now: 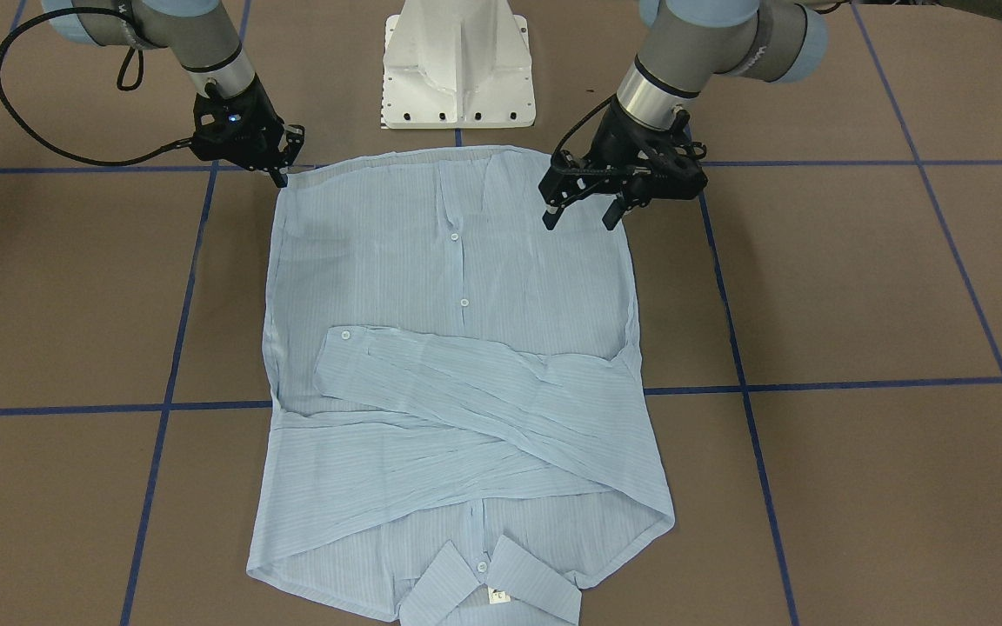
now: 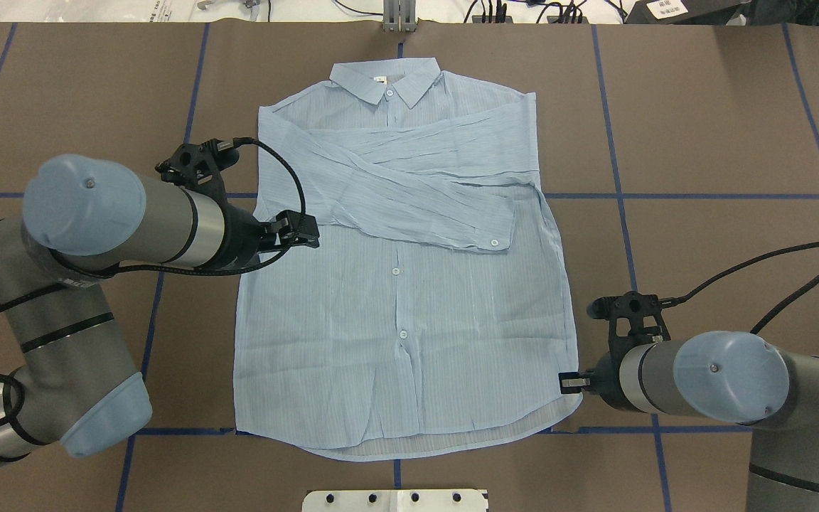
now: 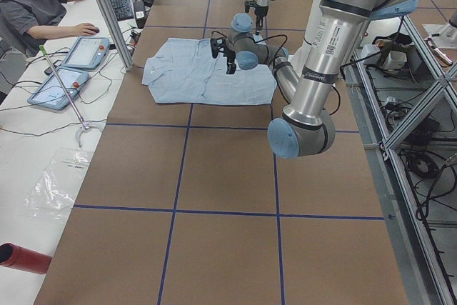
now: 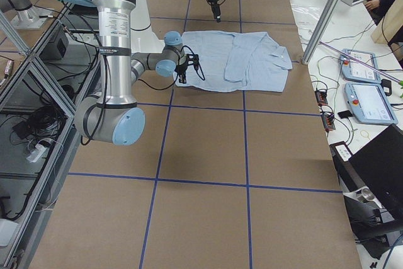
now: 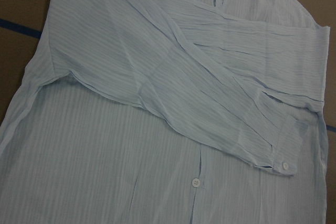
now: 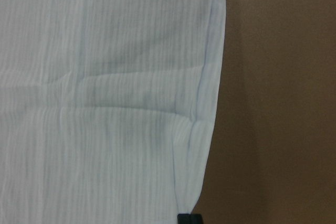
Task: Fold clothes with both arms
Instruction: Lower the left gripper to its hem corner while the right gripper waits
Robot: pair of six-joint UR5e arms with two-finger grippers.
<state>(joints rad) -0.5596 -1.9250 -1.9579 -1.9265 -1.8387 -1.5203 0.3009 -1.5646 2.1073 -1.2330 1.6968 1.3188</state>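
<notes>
- Pale-blue striped button-up shirt [image 2: 402, 320] flat and face up in the middle of the brown table [image 2: 701, 142], collar [image 2: 384, 78] toward the far edge, hem [image 2: 395, 444] toward the white pedestal base [image 1: 457, 69].
- Both sleeves [image 2: 409, 192] folded across the chest, crossing one over the other; top cuff [image 2: 491, 238] ending just inside the shirt's own left side edge.
- Side edges fairly straight, flaring a little toward the hem; hem curved, lying right along a blue tape line [image 2: 619, 213], with the back layer peeking out beneath the front.
- Left gripper [image 1: 578, 222] hanging above the cloth with its jaws spread wide and holding nothing, inside the shirt's own right edge and just below the folded sleeves in the overhead view.
- Right gripper [image 1: 280, 178] down at the hem corner on the shirt's own left side, jaws drawn narrow, tip touching the very corner of the cloth in the wrist view; no telling whether any fabric is pinched.
- Broad bare table on both sides of the shirt, out past each arm, crossed only by tape lines.
- Less room at the collar end, close to the table's far edge, and a short strip between hem and pedestal.
- Beyond that far edge, a seated person [image 3: 32, 5] at a white bench with control tablets [image 3: 86, 51], well apart from the shirt.
</notes>
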